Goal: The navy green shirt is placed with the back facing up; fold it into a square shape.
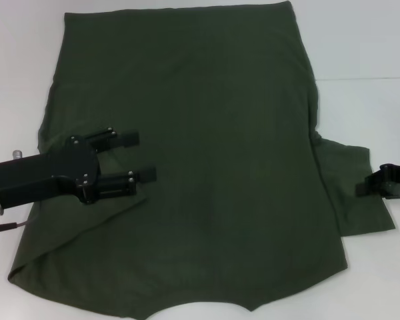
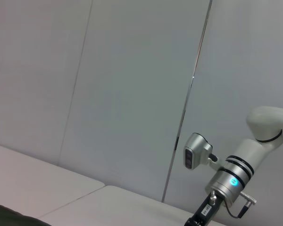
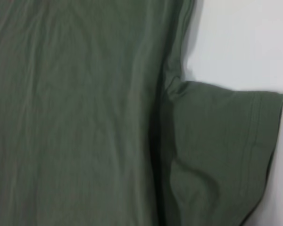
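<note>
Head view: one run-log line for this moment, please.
dark olive-green cloth shirt: flat, left sleeve folded in | left claw: open above the fold | right claw: at right sleeve

The navy green shirt (image 1: 213, 153) was plain dark olive green, unpatterned. The table (image 1: 373, 40) was white. Both grippers, left gripper (image 1: 143, 157) included, were black.

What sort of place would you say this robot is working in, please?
Probably a robotics lab or test cell: a plain white table bearing only the navy green shirt, bare grey wall panels behind, the left gripper over the shirt, and the right gripper at its sleeve.
</note>
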Robot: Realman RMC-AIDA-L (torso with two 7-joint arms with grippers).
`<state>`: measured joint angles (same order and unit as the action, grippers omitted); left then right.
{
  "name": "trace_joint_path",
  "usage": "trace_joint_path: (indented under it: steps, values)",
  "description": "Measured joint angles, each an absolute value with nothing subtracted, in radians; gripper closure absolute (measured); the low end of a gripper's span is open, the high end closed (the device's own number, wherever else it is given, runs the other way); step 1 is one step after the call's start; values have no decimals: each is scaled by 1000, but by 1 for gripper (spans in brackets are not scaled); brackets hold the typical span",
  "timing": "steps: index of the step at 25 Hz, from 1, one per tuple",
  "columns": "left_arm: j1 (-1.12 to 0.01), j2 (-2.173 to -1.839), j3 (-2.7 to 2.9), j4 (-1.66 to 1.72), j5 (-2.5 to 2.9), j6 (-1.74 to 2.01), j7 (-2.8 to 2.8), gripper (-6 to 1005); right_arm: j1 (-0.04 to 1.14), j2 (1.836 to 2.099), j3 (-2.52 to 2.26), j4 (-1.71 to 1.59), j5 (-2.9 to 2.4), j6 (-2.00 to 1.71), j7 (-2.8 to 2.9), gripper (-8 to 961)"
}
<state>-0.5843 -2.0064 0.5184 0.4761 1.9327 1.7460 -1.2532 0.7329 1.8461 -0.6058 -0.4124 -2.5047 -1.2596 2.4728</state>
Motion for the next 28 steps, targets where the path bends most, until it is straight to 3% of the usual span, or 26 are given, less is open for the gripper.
trace_joint_path:
  steps: [7,12,14,22,28]
  values:
    - [-585,-2006,518,476,1933,1744,-1254,137,732,1842,-602,-412,-2502,-1263,2467,745]
    - [-586,-2006,519,475,1933,1744,-1254,136,732,1842,-606,-413,-2501,-1262,2466,934]
    - [-586,-2006,519,476,1933,1744,-1256,136,732,1839,-607,-419,-2503,-1269,2466,926]
    - [-586,-2002,516,481,1933,1744,-1273,136,740,1775,-606,-518,-2504,-1372,2450,896]
    - [-586,-1999,496,483,1933,1744,-1288,135,774,1770,-606,-601,-2549,-1411,2431,873]
